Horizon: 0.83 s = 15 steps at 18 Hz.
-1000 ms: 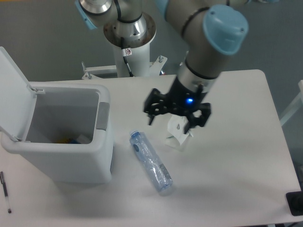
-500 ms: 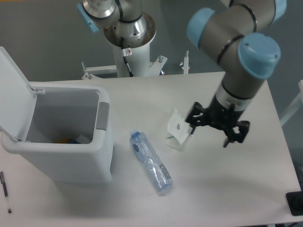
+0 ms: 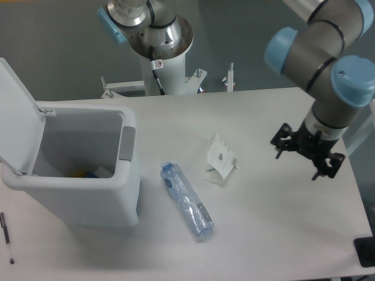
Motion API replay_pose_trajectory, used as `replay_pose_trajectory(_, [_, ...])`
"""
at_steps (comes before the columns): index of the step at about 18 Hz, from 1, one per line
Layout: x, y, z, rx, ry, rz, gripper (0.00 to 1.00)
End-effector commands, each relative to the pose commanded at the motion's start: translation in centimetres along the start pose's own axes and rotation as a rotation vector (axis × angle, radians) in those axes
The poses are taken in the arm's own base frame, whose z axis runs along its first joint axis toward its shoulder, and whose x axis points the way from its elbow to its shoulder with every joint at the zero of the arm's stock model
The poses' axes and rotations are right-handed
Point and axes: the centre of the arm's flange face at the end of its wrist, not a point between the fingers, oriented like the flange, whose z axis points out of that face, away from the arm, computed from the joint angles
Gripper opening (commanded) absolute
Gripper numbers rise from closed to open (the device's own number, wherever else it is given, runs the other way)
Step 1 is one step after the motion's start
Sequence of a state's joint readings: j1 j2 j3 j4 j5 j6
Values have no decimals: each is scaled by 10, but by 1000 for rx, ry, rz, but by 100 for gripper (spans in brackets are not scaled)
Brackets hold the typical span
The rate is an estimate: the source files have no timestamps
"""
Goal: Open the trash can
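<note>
The trash can sits far left of the claw, lid already swung up, so opening looks done. The claw, fingers apart and holding nothing, has slid right, past the crumpled paper and plastic bottle, toward the bench's right edge.

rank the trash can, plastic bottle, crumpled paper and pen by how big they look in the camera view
1. trash can, by far the largest
2. plastic bottle
3. crumpled paper
4. pen, long but very thin, so it covers the least area
</note>
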State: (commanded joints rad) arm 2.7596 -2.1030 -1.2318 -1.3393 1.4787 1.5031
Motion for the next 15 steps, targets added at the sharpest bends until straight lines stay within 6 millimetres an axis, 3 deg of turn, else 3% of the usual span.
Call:
replay_pose_trajectory(3, [-11, 5, 13, -48, -38, 7, 100])
replay_pose_trajectory(7, [-19, 3, 8, -75, -66, 16, 100])
replay_pose_trajectory(15, [-12, 3, 19, -76, -48, 73, 100])
